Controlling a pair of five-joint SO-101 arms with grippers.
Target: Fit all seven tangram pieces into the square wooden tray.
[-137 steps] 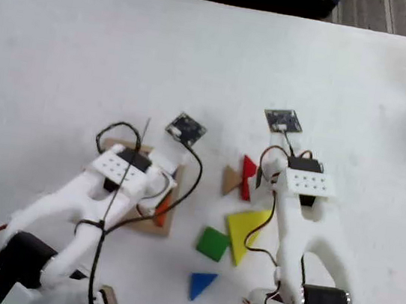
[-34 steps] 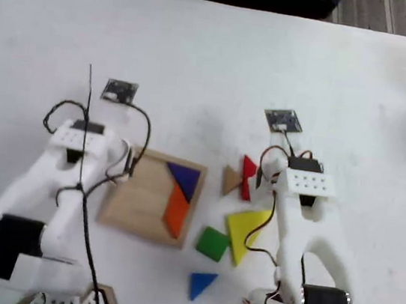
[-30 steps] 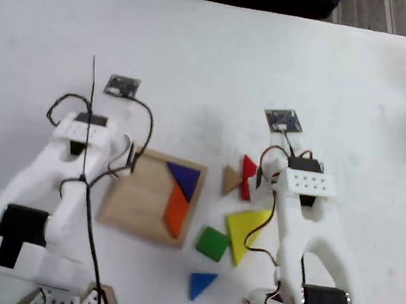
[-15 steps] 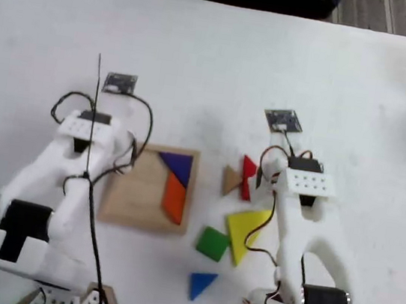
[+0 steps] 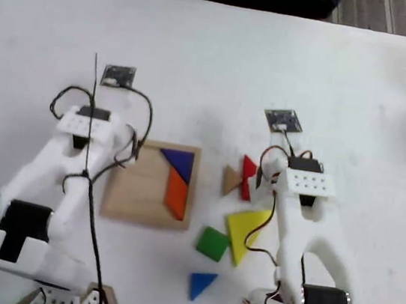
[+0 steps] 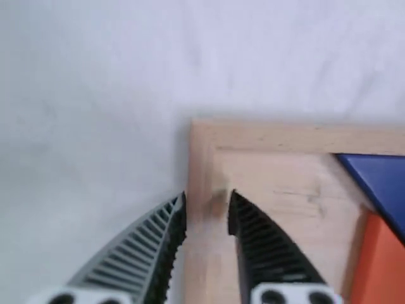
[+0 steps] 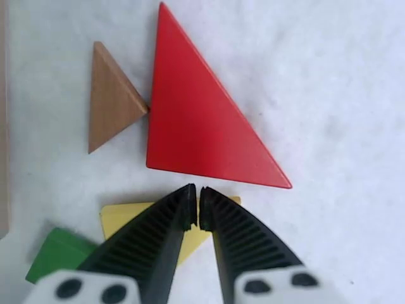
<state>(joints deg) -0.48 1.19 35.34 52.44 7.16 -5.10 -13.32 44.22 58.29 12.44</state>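
Left hand (image 6: 205, 206): I am watching it clamping narrowly on the tray's (image 6: 272, 183) side wall, 1 finger outside and 1 inside.
Right hand (image 7: 195, 206): its fingers are pressing together, holding nothing, and it is hanging over the yellow triangle (image 7: 123, 218), just beside the red triangle (image 7: 196, 126).
Tray: it is lying flat on the counter (image 5: 277, 56) between the 2 arms, carrying a blue piece (image 5: 179, 162) and an orange piece (image 5: 176, 193) that are touching each other.
Loose pieces: a brown triangle (image 5: 231, 180) is touching the red triangle, while a green square (image 5: 213, 243) and a small blue triangle (image 5: 200, 283) are lying apart.
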